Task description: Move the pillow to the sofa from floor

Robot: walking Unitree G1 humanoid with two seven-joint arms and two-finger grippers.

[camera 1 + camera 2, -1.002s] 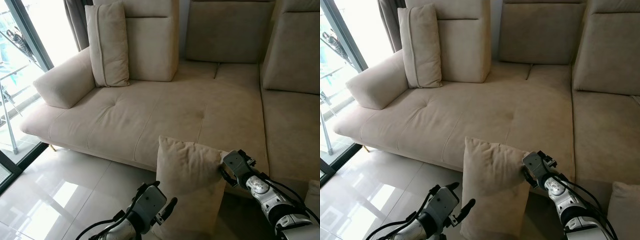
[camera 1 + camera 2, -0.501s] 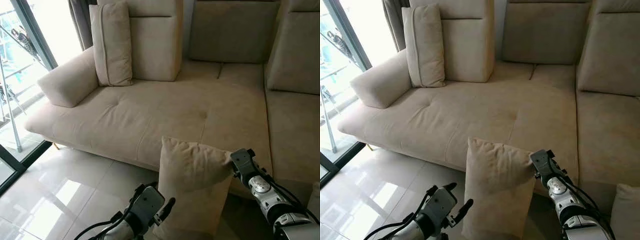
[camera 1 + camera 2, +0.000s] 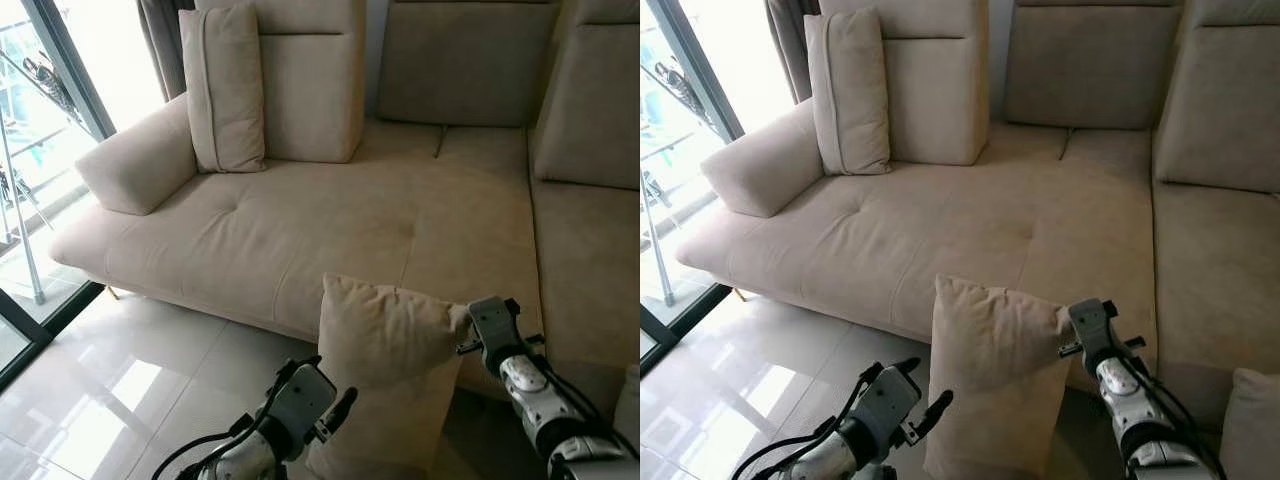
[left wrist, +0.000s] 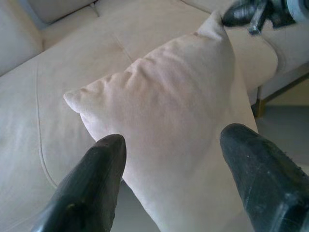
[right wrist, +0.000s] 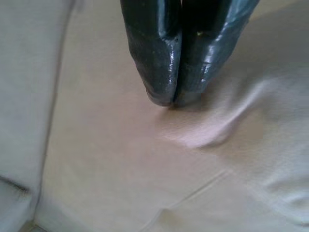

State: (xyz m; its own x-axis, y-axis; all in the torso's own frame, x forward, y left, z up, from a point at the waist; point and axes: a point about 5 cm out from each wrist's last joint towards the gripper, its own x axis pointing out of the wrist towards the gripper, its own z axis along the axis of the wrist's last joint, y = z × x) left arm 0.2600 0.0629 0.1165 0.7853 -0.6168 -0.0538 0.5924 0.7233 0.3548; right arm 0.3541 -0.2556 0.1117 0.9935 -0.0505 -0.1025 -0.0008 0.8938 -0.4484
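A beige pillow point(image 3: 385, 370) stands upright on the floor against the front edge of the beige sofa point(image 3: 300, 230). My right gripper point(image 3: 468, 330) is at the pillow's top right corner. In the right wrist view its fingers point(image 5: 157, 58) are pressed together and pinch puckered pillow fabric point(image 5: 212, 130). My left gripper point(image 3: 335, 408) is open low at the pillow's left side. In the left wrist view its two fingers point(image 4: 94, 188) spread wide, with the pillow point(image 4: 169, 111) just ahead of them.
Another beige pillow point(image 3: 222, 85) leans upright against the sofa back near the left armrest point(image 3: 135, 165). Glossy floor tiles point(image 3: 120, 380) lie to the left, bounded by a glass door point(image 3: 40, 100). The edge of a further cushion point(image 3: 630, 400) sits at the far right.
The camera shifted slightly. My right gripper, holding the pillow corner, moved a little to the right. The left gripper edged up closer to the pillow.
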